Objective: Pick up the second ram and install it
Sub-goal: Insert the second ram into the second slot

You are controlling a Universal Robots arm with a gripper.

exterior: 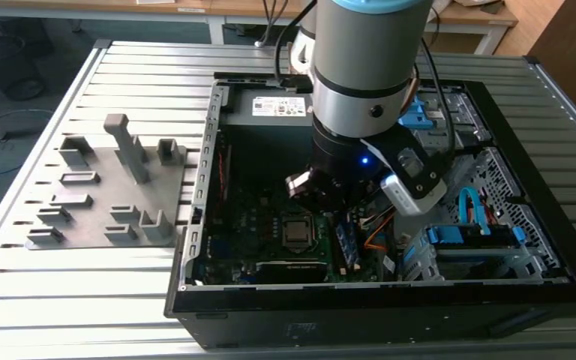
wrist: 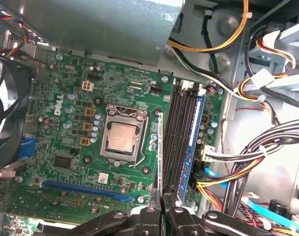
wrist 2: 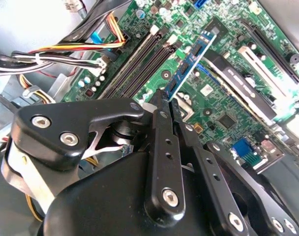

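Near side: the case (exterior: 368, 307) lies open on the table with its board (wrist: 71, 142) facing up.

The gripper (wrist: 163, 209) is inside the case, over about the middle of the memory slots (wrist: 176, 142). Its fingers (wrist 2: 159, 142) are drawn narrow and pinched on about the middle of the ram (wrist: 160, 147).

In the first wrist view the ram is seen edge-on. Part of it runs from the fingertips toward the far side, parallel to the slots and just beside them, between them and the socket (wrist: 122, 137). In the second wrist view the ram (wrist 2: 189, 61) juts out from the gripper (wrist 2: 165, 101), label side showing, and appears held clear of the board. How high it sits cannot be told.

On the exterior view's right of the empty slots, another stick (wrist: 196, 132) is already seated. Beyond it run bundled cables (wrist: 238, 162). At the far end sits the grey supply (wrist: 115, 24).

Judgement: pick-up is complete. The step in hand is carrying and lining up for insertion, and the ram is not in a slot. Seating calls for a small sideways shift to bring the ram's lower edge squarely over a vacant slot. Its ends must sit between the latches and the stick must stay upright. It should then go straight down with even pressure, clear of the seated stick.
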